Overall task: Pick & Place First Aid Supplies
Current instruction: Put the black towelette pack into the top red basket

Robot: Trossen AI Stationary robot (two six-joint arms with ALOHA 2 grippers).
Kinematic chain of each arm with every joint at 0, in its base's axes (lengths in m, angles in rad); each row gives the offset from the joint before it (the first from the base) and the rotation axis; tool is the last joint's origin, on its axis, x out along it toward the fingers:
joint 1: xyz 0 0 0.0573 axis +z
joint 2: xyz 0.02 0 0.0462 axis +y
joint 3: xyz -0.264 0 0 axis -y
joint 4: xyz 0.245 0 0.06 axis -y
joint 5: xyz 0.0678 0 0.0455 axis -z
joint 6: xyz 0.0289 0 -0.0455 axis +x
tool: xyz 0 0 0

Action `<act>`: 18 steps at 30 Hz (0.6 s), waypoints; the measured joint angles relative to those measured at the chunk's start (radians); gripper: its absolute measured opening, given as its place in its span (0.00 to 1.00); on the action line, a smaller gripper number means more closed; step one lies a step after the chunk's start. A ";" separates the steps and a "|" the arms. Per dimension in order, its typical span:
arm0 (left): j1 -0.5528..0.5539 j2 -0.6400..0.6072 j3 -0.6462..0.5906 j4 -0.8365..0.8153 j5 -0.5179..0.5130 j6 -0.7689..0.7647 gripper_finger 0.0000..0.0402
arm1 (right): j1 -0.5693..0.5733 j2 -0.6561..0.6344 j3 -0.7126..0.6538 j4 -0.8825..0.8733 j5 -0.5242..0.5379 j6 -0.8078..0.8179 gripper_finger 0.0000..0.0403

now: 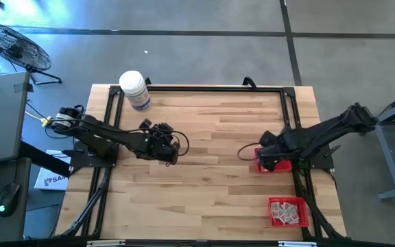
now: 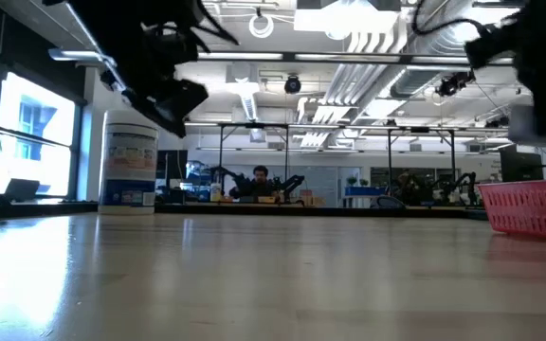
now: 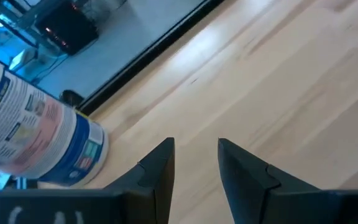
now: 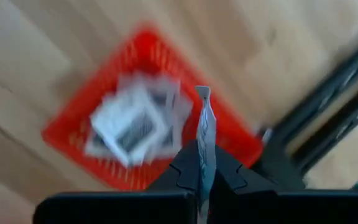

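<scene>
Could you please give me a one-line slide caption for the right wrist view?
Right gripper, fingers shut on a packet held edge-on, above a red basket holding more packets.

A bare wooden table top (image 2: 254,284) runs level toward a bright workshop room. A white bottle (image 2: 131,161) with a printed label stands upright far back on the picture's left, and a dark arm (image 2: 150,57) hangs over it. On the right edge sits a red mesh basket (image 2: 531,206), another dark arm (image 2: 534,57) above it. A person (image 2: 259,180) sits far behind
</scene>
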 joint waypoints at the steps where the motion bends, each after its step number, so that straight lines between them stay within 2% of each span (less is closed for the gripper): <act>1: 0.005 0.000 -0.010 0.003 -0.003 0.000 0.30 | 0.010 0.001 -0.025 0.001 -0.037 0.027 0.01; 4: 0.010 0.000 -0.029 0.018 -0.015 -0.018 0.30 | 0.034 0.003 -0.108 0.091 -0.116 0.071 0.01; 8: 0.016 -0.001 -0.033 0.019 -0.024 -0.022 0.30 | 0.045 0.003 -0.168 0.226 -0.168 0.068 0.01; 14: 0.015 -0.001 -0.033 0.019 -0.031 -0.022 0.30 | 0.046 0.003 -0.173 0.254 -0.152 0.010 0.01; 18: 0.015 -0.001 -0.033 0.031 -0.031 -0.020 0.30 | 0.045 0.003 -0.207 0.354 -0.165 -0.071 0.01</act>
